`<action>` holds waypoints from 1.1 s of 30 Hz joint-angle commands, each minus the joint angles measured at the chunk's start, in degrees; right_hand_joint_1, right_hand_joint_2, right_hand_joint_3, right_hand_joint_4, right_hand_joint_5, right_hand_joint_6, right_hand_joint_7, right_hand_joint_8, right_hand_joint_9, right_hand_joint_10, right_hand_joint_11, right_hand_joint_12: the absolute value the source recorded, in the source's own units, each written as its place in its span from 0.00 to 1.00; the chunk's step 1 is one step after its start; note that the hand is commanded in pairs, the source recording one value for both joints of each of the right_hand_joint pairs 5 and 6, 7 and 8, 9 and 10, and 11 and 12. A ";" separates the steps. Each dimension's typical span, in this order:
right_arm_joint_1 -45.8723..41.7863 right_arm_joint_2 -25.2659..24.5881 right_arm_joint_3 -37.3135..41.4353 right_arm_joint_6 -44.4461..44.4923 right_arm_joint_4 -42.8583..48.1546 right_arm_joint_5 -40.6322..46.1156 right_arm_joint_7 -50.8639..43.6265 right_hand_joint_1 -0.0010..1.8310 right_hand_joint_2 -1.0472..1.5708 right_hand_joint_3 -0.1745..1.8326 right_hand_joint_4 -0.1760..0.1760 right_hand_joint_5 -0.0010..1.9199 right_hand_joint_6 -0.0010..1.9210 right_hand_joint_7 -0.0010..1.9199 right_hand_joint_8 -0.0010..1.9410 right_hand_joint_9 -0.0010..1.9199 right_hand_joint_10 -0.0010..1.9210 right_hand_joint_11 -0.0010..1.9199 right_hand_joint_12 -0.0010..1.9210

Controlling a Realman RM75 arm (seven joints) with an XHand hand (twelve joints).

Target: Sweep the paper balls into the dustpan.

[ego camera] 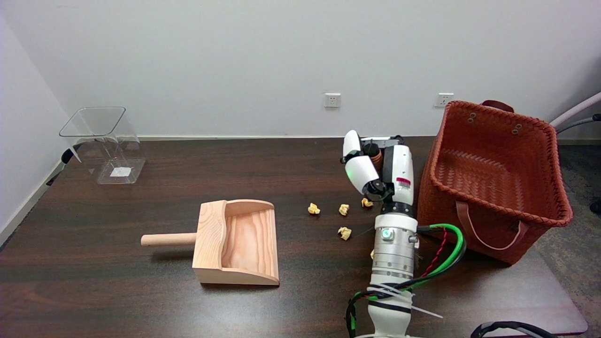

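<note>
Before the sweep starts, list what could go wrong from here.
1. The paper balls lie scattered apart, so one pass may well miss some.
2. One ball sits below the raised right hand, and another peeks out beside the forearm; either could be knocked away from the dustpan.
3. The woven basket stands close beside the arm, so a wide swing might bump it.

Woven basket (497,183) right; clear bin (104,145) far left.

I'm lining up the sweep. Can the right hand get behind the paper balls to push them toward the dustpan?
Probably yes. The right hand is already just beyond the paper balls, on the basket side, and bare table lies between them and the dustpan mouth.
</note>
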 commanded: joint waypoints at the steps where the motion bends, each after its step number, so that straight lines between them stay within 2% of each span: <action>1: -0.20 -4.14 -0.83 0.62 -7.15 -1.65 -1.20 0.46 1.00 0.35 0.50 1.00 1.00 1.00 0.99 1.00 1.00 1.00 1.00; 7: 1.17 -9.59 -0.06 1.22 -11.70 -3.32 -2.64 0.46 1.00 0.36 0.50 1.00 1.00 1.00 0.99 1.00 1.00 1.00 1.00; 21: 4.79 -16.04 -0.55 1.30 -18.29 -2.83 -1.54 0.46 1.00 0.34 0.50 1.00 1.00 1.00 0.99 1.00 1.00 1.00 1.00; 29: 7.84 -20.16 -0.45 0.96 -26.31 -2.61 8.93 0.46 1.00 0.33 0.50 1.00 1.00 1.00 0.99 1.00 1.00 1.00 1.00; 33: 8.88 -21.78 -0.39 0.88 -28.46 -2.58 10.15 0.46 1.00 0.32 0.50 1.00 1.00 1.00 0.99 1.00 1.00 1.00 1.00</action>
